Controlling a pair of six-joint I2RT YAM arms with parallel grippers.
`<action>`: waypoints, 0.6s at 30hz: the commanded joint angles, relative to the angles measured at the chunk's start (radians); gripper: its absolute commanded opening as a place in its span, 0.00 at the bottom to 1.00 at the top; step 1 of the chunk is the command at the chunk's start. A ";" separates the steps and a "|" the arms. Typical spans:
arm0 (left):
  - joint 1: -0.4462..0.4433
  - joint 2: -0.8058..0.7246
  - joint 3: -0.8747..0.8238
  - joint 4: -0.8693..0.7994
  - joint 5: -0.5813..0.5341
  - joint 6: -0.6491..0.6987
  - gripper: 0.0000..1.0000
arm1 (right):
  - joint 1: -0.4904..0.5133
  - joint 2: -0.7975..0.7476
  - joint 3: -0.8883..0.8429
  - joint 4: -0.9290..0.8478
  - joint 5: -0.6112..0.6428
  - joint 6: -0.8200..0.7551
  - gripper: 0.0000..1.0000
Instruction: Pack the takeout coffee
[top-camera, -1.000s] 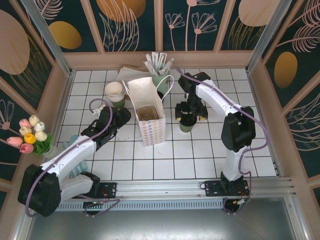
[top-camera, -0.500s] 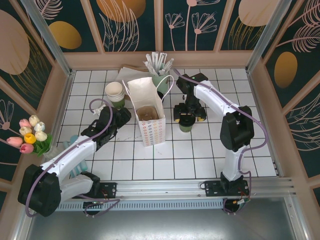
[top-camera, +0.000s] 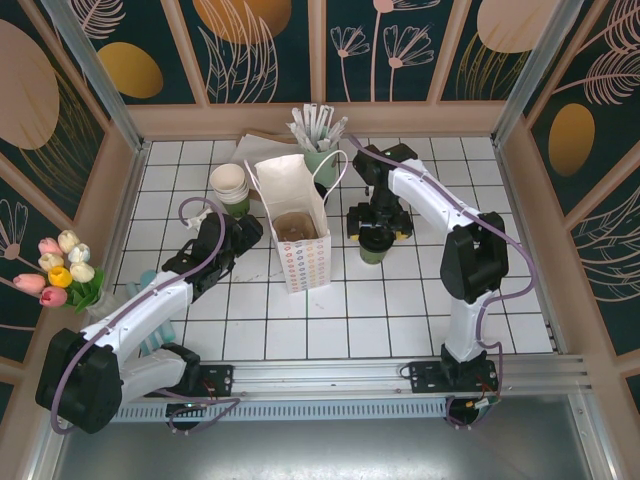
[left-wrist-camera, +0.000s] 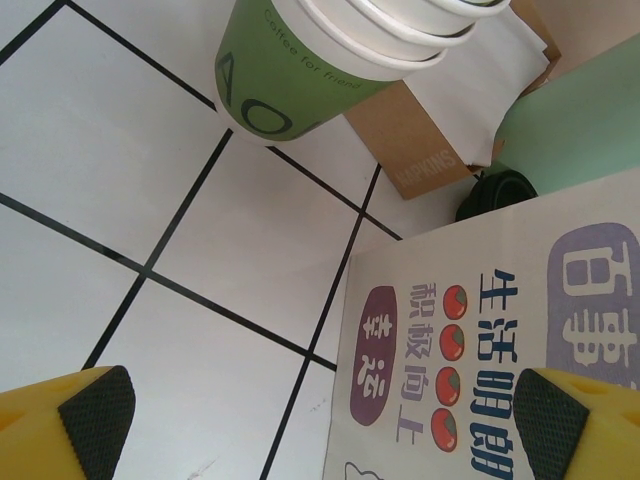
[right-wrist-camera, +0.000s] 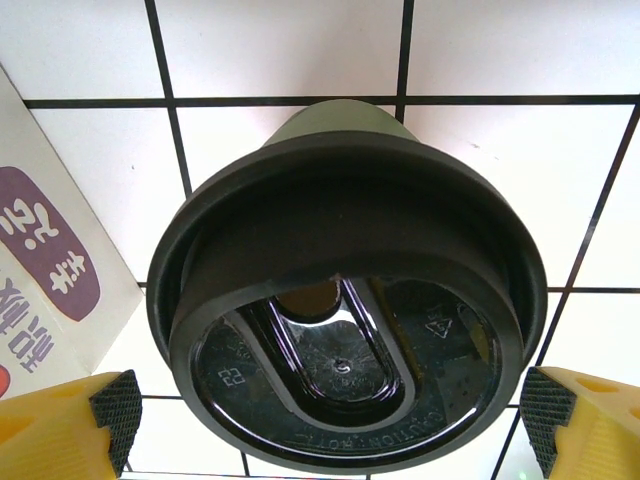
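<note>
The takeout coffee, a green cup with a black lid, stands on the white tiles right of the white paper bag. My right gripper hangs open directly over it. In the right wrist view the lid lies between the two spread fingertips, with a gap on each side. My left gripper is open and raised on the bag's left. In the left wrist view its jaws straddle the bag's printed side and bare tile.
A stack of lidless cups stands behind the left gripper, close above it in the left wrist view. A mint green holder of white sticks and brown napkins sit behind the bag. Tulips lie at the left wall.
My right gripper has shifted slightly toward the back while staying over the cup. The left arm, the bag and the cup have not moved.
</note>
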 joint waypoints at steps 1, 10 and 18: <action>-0.003 -0.001 -0.016 0.015 0.009 0.003 0.99 | -0.005 -0.008 -0.035 0.004 0.016 0.006 0.99; -0.003 -0.007 -0.024 0.014 0.007 -0.005 0.99 | -0.011 -0.002 -0.052 0.021 0.032 0.001 0.99; -0.003 -0.009 -0.024 0.013 0.007 -0.008 0.99 | -0.018 0.015 -0.058 0.035 0.016 -0.003 0.99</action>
